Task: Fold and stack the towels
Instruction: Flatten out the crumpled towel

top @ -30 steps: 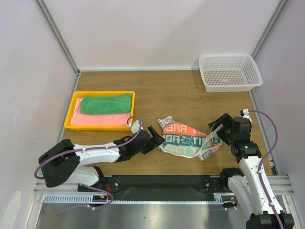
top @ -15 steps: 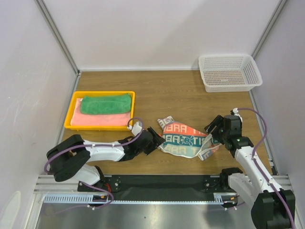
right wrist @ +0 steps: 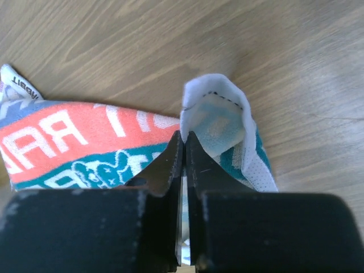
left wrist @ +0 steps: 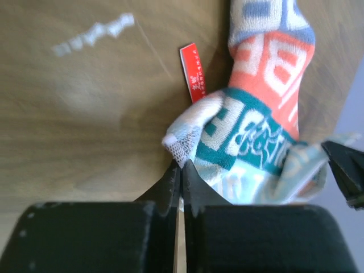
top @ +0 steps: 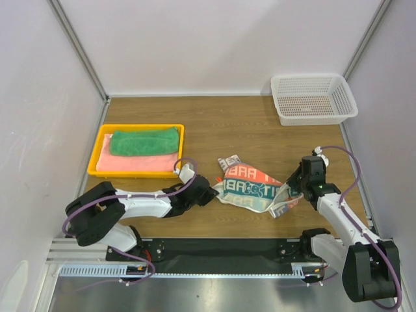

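Patterned towel lies crumpled on the table right of the yellow tray, its left corner pinched in the closed left gripper, its right fold pinched in the closed right gripper. Inside the tray, the green towel rests folded atop the salmon-pink towel.

Beyond the left gripper, the patterned towel runs off the view's top edge, and its red tag's print is too small to read.
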Available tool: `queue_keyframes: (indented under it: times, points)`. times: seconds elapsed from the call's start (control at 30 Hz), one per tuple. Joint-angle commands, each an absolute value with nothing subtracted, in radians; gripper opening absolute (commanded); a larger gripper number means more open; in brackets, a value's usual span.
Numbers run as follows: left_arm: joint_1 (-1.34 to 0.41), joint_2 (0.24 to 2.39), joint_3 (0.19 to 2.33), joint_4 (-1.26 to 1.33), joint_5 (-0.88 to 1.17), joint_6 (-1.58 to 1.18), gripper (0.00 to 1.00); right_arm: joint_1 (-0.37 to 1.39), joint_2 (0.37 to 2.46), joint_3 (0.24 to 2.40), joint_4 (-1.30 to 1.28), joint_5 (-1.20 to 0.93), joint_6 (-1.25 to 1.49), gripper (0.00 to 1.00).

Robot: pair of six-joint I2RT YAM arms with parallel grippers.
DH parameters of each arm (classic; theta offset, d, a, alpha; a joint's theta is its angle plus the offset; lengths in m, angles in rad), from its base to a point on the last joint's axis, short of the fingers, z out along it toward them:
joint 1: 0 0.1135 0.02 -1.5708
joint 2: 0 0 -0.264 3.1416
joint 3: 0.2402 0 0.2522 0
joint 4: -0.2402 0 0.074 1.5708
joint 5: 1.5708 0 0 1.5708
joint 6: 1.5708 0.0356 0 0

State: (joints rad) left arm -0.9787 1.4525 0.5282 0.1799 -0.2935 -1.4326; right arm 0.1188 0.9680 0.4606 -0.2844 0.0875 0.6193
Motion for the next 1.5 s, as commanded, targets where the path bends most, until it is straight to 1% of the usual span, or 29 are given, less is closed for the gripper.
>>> queue_keyframes:
  times: [0.0, 0.07, 0.3, 0.33, 0.4, 0.47, 0.53, 0.6, 0.63, 0.7, 0.77, 0.8, 0.83, 0.87, 0.9, 1.0, 1.03, 1.07, 1.1, 1.13, 1.2, 1.27, 1.3, 1.37, 1.43, 1.47]
  points:
    - [-0.937, 1.444, 0.589, 0.138, -0.371, -1.324, 0.0, 0.124, 0.968, 0.485, -0.236, 0.15, 0.586, 0.0]
    - [-0.928, 1.405, 0.619, 0.088, -0.409, -1.257, 0.0, 0.123, 0.945, 0.505, -0.248, 0.172, 0.577, 0.0]
    - [-0.928, 1.229, 0.782, -0.075, -0.626, -0.831, 0.0, 0.123, 0.85, 0.699, -0.314, 0.225, 0.522, 0.0]
    - [-0.928, 1.201, 0.801, -0.09, -0.677, -0.793, 0.0, 0.123, 0.847, 0.75, -0.308, 0.227, 0.517, 0.0]
    - [-0.928, 1.129, 0.848, -0.092, -0.713, -0.656, 0.0, 0.121, 0.854, 0.79, -0.272, 0.227, 0.497, 0.0]
    - [-0.928, 1.091, 0.906, -0.115, -0.756, -0.589, 0.0, 0.123, 0.877, 0.842, -0.233, 0.191, 0.477, 0.0]
    - [-0.928, 1.039, 0.943, -0.132, -0.779, -0.494, 0.0, 0.121, 0.939, 0.877, -0.169, 0.148, 0.466, 0.0]
    - [-0.933, 1.002, 0.982, -0.149, -0.778, -0.436, 0.0, 0.121, 0.994, 0.939, -0.097, 0.049, 0.453, 0.0]
    - [-0.936, 0.973, 0.988, -0.146, -0.761, -0.42, 0.01, 0.123, 1.07, 0.959, -0.077, 0.019, 0.457, 0.0]
    - [-0.942, 0.951, 1.009, -0.155, -0.689, -0.396, 0.0, 0.123, 1.161, 1.046, -0.019, -0.107, 0.453, 0.0]
    - [-0.968, 0.937, 1.034, -0.167, -0.643, -0.381, 0.0, 0.13, 1.313, 1.132, -0.011, -0.219, 0.454, 0.0]
    - [-0.979, 0.939, 1.049, -0.184, -0.612, -0.367, 0.0, 0.133, 1.362, 1.22, -0.011, -0.251, 0.454, 0.0]
    - [-0.994, 0.94, 1.066, -0.205, -0.612, -0.361, 0.0, 0.152, 1.405, 1.264, -0.011, -0.277, 0.456, 0.0]
    - [-1.026, 0.949, 1.106, -0.251, -0.614, -0.354, 0.0, 0.161, 1.49, 1.302, 0.018, -0.32, 0.456, 0.0]
    - [-1.043, 0.954, 1.129, -0.28, -0.633, -0.341, 0.0, 0.172, 1.526, 1.38, 0.032, -0.337, 0.45, 0.0]
    - [-1.104, 0.969, 1.21, -0.385, -0.693, -0.327, 0.0, 0.221, 1.664, 1.495, 0.041, -0.4, 0.427, 0.0]
    - [-1.115, 0.971, 1.225, -0.405, -0.706, -0.328, 0.0, 0.23, 1.698, 1.593, 0.034, -0.422, 0.42, 0.0]
    - [-1.126, 0.968, 1.245, -0.438, -0.716, -0.333, 0.0, 0.253, 1.733, 1.642, 0.023, -0.463, 0.413, 0.0]
    - [-1.13, 0.959, 1.25, -0.449, -0.733, -0.336, 0.0, 0.265, 1.802, 1.688, 0.012, -0.477, 0.413, 0.0]
    - [-1.138, 0.95, 1.249, -0.459, -0.75, -0.334, 0.0, 0.276, 1.83, 1.786, 0.009, -0.494, 0.416, 0.0]
    - [-1.14, 0.907, 1.232, -0.454, -0.776, -0.333, 0.0, 0.307, 1.909, 1.907, 0.026, -0.552, 0.411, 0.0]
    - [-1.138, 0.875, 1.189, -0.42, -0.772, -0.316, 0.0, 0.324, 1.963, 1.985, 0.008, -0.586, 0.397, 0.0]
    - [-1.141, 0.853, 1.175, -0.413, -0.769, -0.314, 0.0, 0.328, 2.012, 2.017, 0.003, -0.597, 0.399, 0.0]
    - [-1.141, 0.856, 1.148, -0.4, -0.738, -0.308, 0.0, 0.324, 2.046, 2.055, -0.023, -0.642, 0.405, 0.0]
    - [-1.149, 0.909, 1.138, -0.402, -0.716, -0.319, 0.0, 0.307, 2.072, 2.031, -0.012, -0.679, 0.391, 0.0]
    - [-1.152, 0.934, 1.134, -0.397, -0.706, -0.339, 0.0, 0.299, 2.078, 1.984, -0.011, -0.684, 0.384, 0.0]
